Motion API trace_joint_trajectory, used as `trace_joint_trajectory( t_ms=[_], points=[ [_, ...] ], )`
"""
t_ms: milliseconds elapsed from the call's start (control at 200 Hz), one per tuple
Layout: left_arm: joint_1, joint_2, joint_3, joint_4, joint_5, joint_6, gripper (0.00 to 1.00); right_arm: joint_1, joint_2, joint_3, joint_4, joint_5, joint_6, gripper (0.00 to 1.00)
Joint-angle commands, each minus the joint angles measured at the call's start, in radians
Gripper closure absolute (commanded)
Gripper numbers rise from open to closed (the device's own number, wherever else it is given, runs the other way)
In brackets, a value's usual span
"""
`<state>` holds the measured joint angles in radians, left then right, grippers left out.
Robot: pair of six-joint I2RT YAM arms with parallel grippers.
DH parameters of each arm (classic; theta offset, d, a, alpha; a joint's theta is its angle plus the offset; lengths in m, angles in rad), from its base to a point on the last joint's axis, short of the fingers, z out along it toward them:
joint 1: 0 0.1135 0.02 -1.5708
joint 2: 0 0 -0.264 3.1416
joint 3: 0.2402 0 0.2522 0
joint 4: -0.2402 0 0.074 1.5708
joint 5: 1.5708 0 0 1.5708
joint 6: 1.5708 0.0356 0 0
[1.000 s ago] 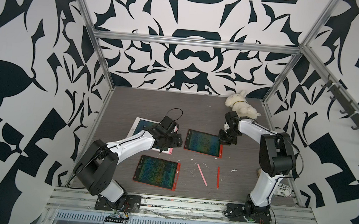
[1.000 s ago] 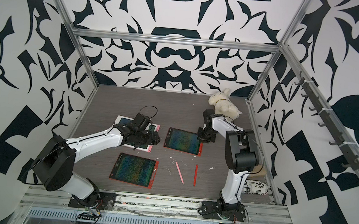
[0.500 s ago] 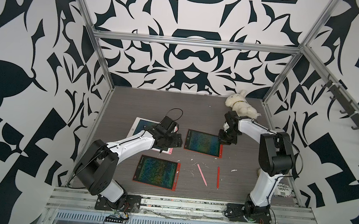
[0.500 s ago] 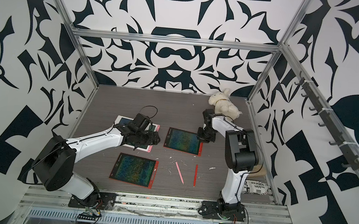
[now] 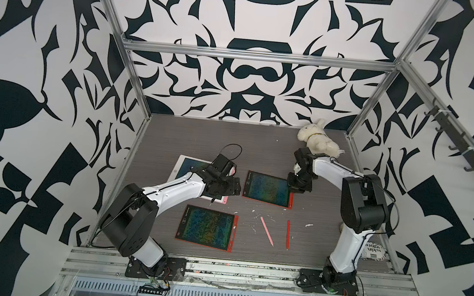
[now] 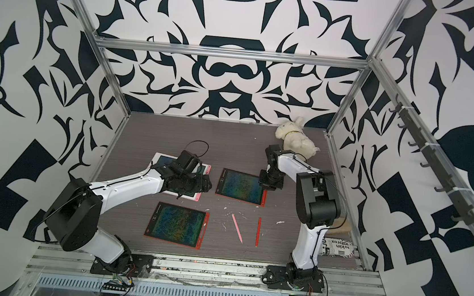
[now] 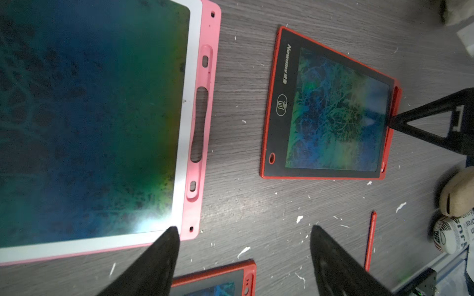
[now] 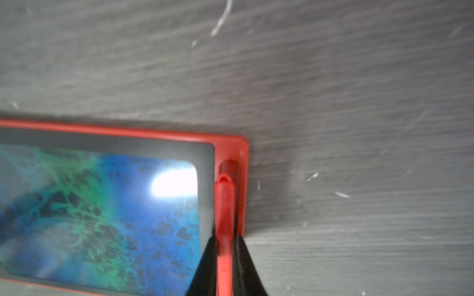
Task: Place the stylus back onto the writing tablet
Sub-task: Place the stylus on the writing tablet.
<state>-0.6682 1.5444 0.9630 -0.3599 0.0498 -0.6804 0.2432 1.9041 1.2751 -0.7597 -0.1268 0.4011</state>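
Right wrist view: red stylus (image 8: 224,217) lies in the edge slot of the red writing tablet (image 8: 102,129). The right gripper (image 8: 225,241) fingers flank it closely; clamping or merely beside it, cannot tell. Left wrist view: left gripper (image 7: 243,229) jaws apart, empty, over the pink tablet (image 7: 202,128) corner.

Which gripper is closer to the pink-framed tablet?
Left. The left gripper hovers over a corner of the pink-framed tablet; the right gripper is across the neighbouring red tablet, jaws around a red stylus.

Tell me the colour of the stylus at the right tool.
Stylus: red, clearest in right wrist view.
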Motion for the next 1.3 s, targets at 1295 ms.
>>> trace_joint_trajectory(
  t_ms=[1295],
  points=[
    [-0.014, 0.048, 0.074, -0.021, 0.020, 0.022, 0.19, 0.016, 0.058, 0.078, -0.095, 0.113, 0.028, 1.00]
  ],
)
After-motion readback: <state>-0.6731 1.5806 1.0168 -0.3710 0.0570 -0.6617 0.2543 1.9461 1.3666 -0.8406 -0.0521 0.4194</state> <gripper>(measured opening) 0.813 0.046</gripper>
